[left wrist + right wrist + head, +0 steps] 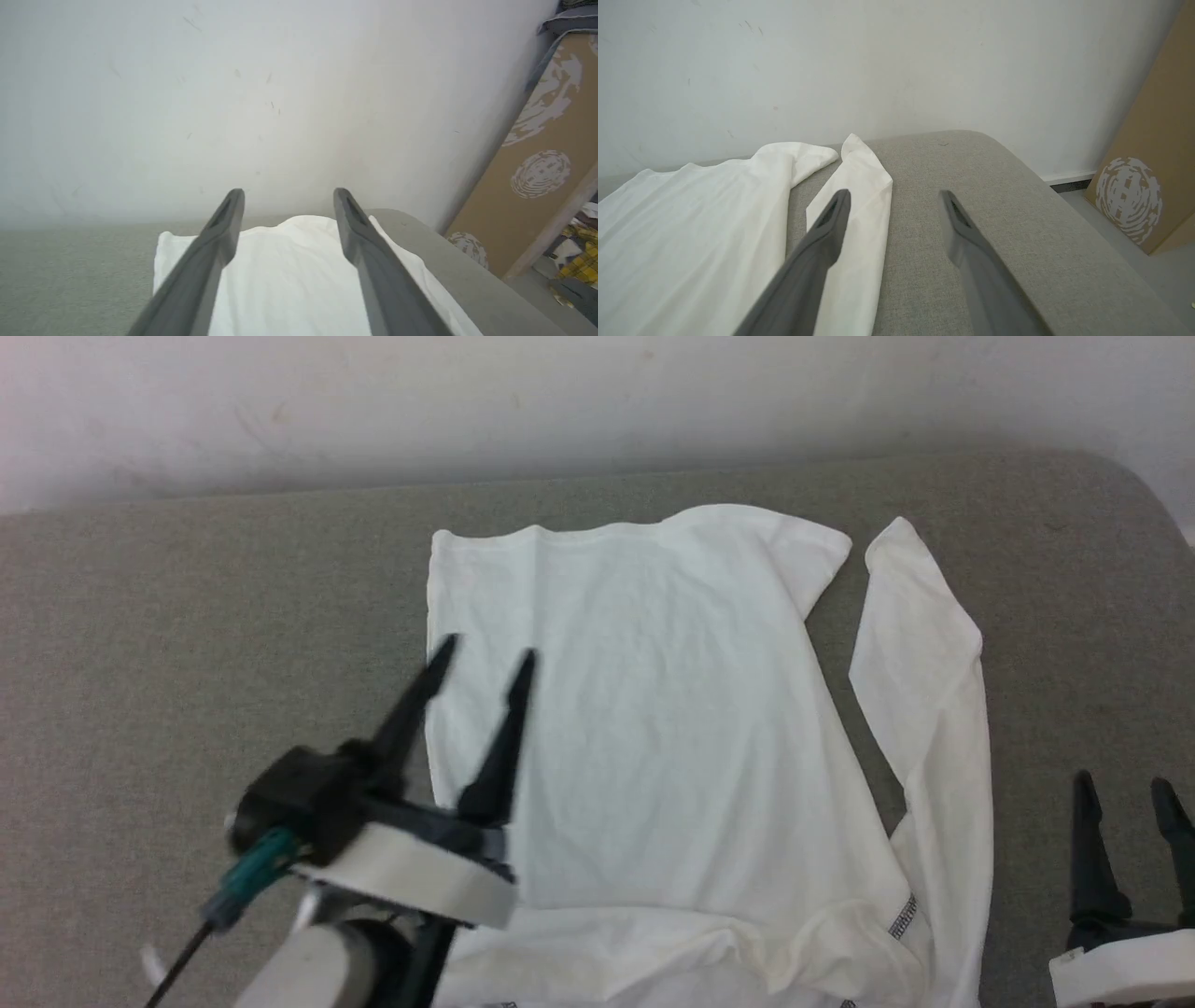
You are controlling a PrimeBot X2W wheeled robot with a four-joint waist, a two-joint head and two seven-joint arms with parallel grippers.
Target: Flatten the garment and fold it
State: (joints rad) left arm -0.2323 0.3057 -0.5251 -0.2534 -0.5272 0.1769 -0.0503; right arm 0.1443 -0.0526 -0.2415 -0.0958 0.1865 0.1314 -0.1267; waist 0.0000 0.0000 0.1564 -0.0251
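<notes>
A thin white long-sleeved shirt (653,709) lies spread on a grey fabric-covered padded surface (187,616). Its hem is towards the pale wall (560,392) and its shoulders are nearest the robot. The sleeve on the robot's right (924,663) stretches away beside the body, with a strip of grey showing between them. A short run of dark grey zigzag stitching (901,917) marks the near right shoulder. The left gripper (488,653), made of two long dark fingers, hangs over the shirt's left edge with its jaws spread wide and empty. The right gripper (1123,784) sits over bare grey fabric near that sleeve, apart from it, its jaws also wide and empty. The cloth looks light, soft and limp, so it would likely sag and wrinkle when lifted. Pinching a hem corner, a cuff or a shoulder seam seems the surest hold.
</notes>
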